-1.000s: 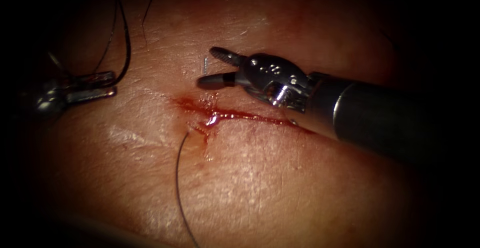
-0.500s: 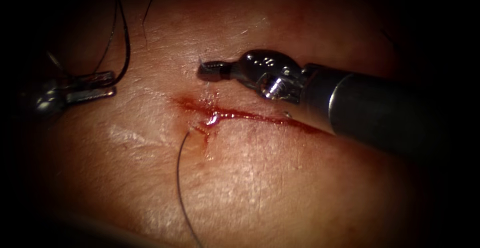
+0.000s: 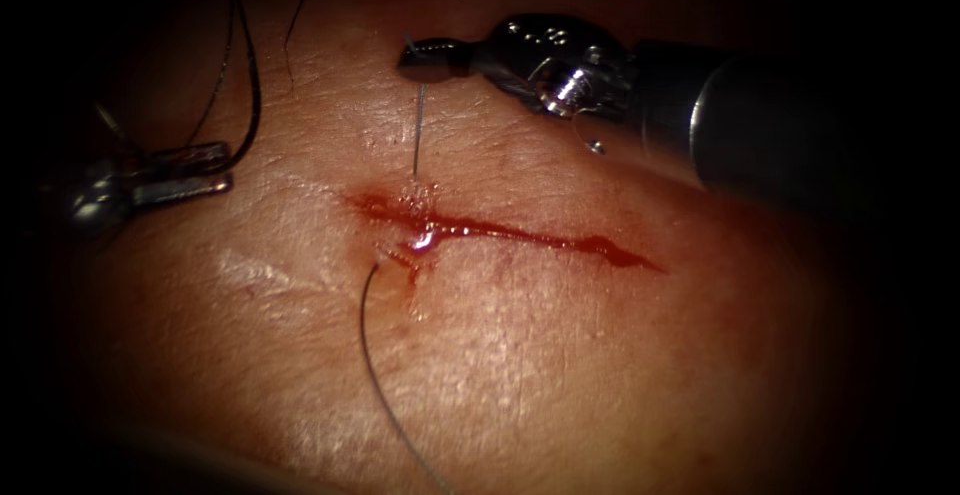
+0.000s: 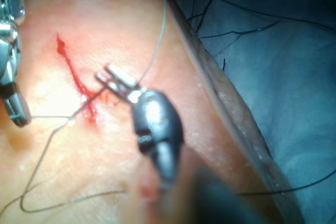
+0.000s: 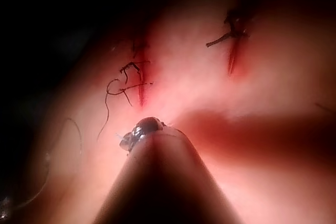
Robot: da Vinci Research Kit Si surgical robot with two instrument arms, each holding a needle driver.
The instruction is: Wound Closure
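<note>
The tissue point(image 3: 520, 355) lies lit from above, a red cut point(image 3: 500, 230) running across it with red fluid point(image 3: 425, 240) glistening at its left end; the right arm's tool point(image 3: 425, 58) reaches in from the right and sits above the cut, its jaws closed on the thread point(image 3: 417, 125) near the thread's upper end; the thread shows as a thin pale line running from the jaws down to the skin just above the cut's left end, where it meets the tissue; I cannot tell how deep it sits there; a dark thread point(image 3: 375, 355) leaves the tissue just below the cut's left end and curves down across the skin; the left arm's tool point(image 3: 180, 173) rests well off to the left of the cut, its two jaws slightly parted, with loops of dark thread lying around it; whether it grips any of that thread I cannot tell; in the left wrist view this tool point(image 4: 116, 81) hovers beside the cut point(image 4: 73, 77) with a fine thread point(image 4: 157, 40) passing by its tip.
</note>
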